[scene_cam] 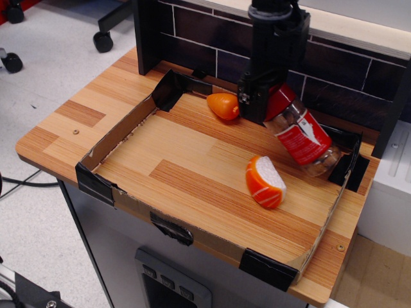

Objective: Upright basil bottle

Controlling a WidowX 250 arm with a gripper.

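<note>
One black gripper (260, 102) clamps tilted cylindrical clear-plastic basil bottle (300, 136) w/ red cap.

The robot arm (277, 38) is matte black all over, a blocky column with squared housings and a rounded, ribbed collar near the top. It ends in a black gripper (255, 102) with flat, broad fingers (247, 96). Apart from a few small, light screws or fittings on the gripper's side, any markings or cables are too dark to make out.
</note>
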